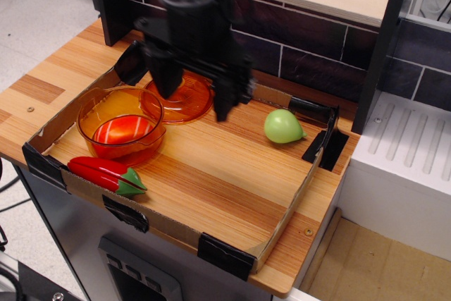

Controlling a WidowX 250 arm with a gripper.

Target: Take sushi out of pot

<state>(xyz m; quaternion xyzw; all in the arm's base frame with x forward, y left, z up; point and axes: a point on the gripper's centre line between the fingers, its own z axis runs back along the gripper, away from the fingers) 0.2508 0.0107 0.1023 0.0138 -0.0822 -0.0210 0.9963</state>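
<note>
Still inside the pot (pixel 121 121), the sushi (pixel 122 130) lay on its bottom, striped top up. Above and behind, the gripper (pixel 195 91) hung blurred over the lid (pixel 184 97), its two fingers spread wide apart and holding nothing, one finger (pixel 166 77) near the pot's far rim, the other toward the middle of the board. A chili (pixel 106 175) lay just in front of the pot, and a green pear (pixel 283 126) sat well apart on the right, inside the cardboard tray (pixel 282 223).

I see a long red chili pepper (pixel 106 173) near the front left corner. A flat orange lid (pixel 189 100) sits near the back edge. A green pear (pixel 283 126) sits near the right edge.
</note>
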